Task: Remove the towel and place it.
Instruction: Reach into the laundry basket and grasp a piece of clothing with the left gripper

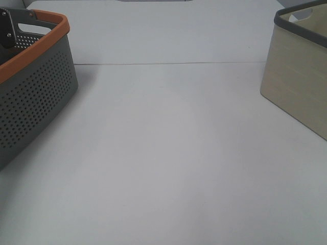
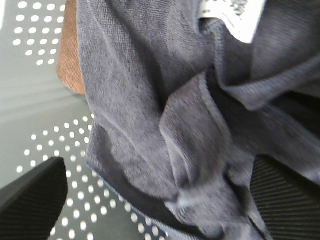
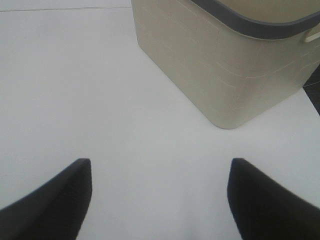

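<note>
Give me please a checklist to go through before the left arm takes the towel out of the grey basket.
1. The left jaws are open: ok, wide apart.
2. The towel lies between them: ok, a fold sits in the gap.
3. The towel is free of other things: cannot tell, a brown thing shows at its edge.
4. The grey basket stands upright on the table: ok.
5. The beige basket has room inside: cannot tell, its inside is mostly hidden.
6. The right jaws are out of the way: ok, open over the table near the beige basket.
</note>
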You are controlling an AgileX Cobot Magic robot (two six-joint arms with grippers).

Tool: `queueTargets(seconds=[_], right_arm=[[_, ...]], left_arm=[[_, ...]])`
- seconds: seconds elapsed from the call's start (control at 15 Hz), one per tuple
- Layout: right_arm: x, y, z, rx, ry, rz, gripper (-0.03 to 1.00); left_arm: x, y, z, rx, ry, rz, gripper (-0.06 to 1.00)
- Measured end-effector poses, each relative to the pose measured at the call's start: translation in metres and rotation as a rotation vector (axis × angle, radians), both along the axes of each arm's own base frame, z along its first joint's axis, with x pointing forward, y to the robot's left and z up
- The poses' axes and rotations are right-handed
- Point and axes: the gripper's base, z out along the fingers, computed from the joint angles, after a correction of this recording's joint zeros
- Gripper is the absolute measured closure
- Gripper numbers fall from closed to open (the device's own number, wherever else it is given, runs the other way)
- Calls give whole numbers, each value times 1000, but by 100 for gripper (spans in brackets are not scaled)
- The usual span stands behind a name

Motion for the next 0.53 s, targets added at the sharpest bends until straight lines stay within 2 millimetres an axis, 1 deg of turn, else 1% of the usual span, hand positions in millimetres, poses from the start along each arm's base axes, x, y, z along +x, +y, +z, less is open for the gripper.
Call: queueTargets(seconds=[0.2, 0.53], right_arm=[[0, 0, 0, 0, 0, 0, 30], [0, 0, 0, 0, 0, 0, 30]], left_arm=[[12, 1, -4, 8, -11, -4, 1], [14, 2, -16, 26, 31, -13, 4]])
